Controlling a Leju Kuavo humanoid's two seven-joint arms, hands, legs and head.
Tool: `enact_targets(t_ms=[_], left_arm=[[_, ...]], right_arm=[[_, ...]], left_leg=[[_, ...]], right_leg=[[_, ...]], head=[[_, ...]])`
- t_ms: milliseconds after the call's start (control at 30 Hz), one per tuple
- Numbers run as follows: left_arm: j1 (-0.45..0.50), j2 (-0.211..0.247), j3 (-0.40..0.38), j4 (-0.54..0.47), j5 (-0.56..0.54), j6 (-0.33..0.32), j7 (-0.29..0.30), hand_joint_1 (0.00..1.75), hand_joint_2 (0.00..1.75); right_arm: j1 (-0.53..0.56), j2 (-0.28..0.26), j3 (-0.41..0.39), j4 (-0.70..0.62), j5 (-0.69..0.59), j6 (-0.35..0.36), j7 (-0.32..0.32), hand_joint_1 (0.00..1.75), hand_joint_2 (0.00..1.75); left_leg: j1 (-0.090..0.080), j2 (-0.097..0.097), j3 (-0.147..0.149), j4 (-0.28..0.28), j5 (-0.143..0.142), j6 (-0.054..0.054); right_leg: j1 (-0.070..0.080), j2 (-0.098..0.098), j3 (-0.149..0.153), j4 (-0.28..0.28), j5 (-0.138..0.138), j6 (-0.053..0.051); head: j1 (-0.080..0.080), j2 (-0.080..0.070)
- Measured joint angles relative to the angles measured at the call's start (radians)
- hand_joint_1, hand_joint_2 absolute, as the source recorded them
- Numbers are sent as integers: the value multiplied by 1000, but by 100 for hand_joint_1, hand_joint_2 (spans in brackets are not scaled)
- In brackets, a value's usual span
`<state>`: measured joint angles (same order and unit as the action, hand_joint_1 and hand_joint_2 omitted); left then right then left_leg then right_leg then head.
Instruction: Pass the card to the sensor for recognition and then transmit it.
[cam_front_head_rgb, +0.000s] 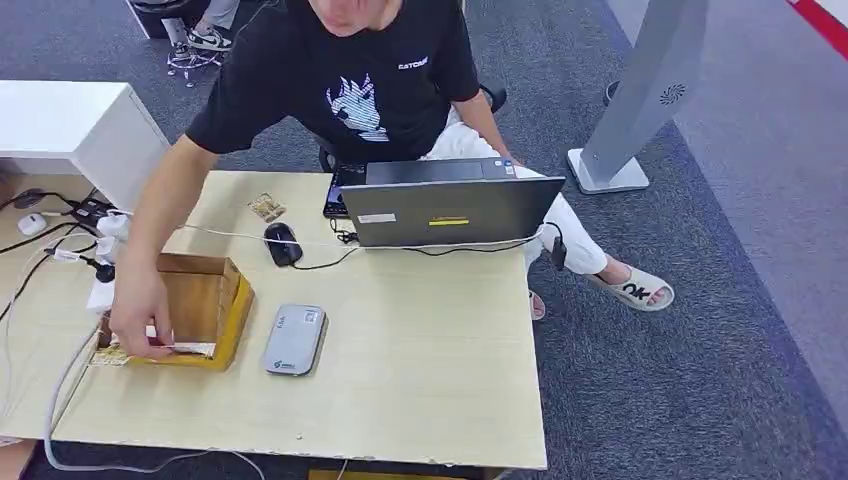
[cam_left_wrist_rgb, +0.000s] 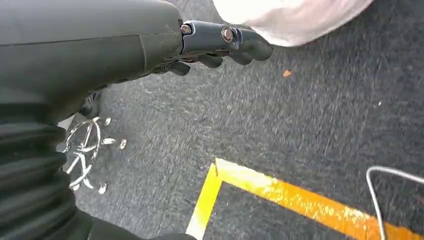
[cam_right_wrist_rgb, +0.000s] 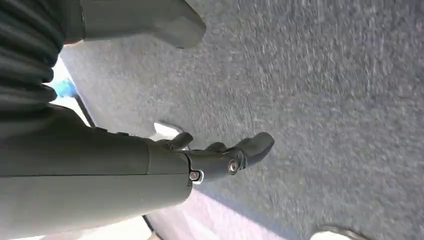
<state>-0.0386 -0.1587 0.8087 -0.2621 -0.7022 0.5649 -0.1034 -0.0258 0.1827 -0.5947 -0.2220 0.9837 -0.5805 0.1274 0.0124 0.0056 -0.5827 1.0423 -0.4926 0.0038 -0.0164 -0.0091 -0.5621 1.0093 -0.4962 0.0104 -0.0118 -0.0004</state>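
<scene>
**Card in box under person's hand; both robot hands hang empty**

Left hand: hangs over grey carpet, dark fingers loosely curled and apart, nothing in them. Yellow floor tape below it.

Right hand: also over carpet, fingers loosely curled, thumb apart from them, holding nothing.

Head view, table, near edge first:
- Grey cable loops over the near-left corner.
- Wooden box at near left, open top. White card lies at the box's near edge, touching it. A person's hand rests on the card's left end.
- Sensor, a flat grey device, lies just right of the box, apart from it.
- Black mouse behind the box, its cord running right.
- Laptop at the far edge, lid back facing the camera, yellow sticker on it.
- Power strip and plugs at far left.

Person in black T-shirt sits behind the table, leaning over it with one arm stretched to the box. Grey stand on the floor at far right.
</scene>
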Motion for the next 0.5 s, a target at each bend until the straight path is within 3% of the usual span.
enact_targets(t_ms=[500], left_arm=[[55,57,-256,-6,237,-189,33,0,175]], right_arm=[[56,-55,189,-52,-331,196,-43,0,175]], left_leg=[[0,0,0,0,0,0]], right_leg=[[0,0,0,0,0,0]], head=[[0,0]])
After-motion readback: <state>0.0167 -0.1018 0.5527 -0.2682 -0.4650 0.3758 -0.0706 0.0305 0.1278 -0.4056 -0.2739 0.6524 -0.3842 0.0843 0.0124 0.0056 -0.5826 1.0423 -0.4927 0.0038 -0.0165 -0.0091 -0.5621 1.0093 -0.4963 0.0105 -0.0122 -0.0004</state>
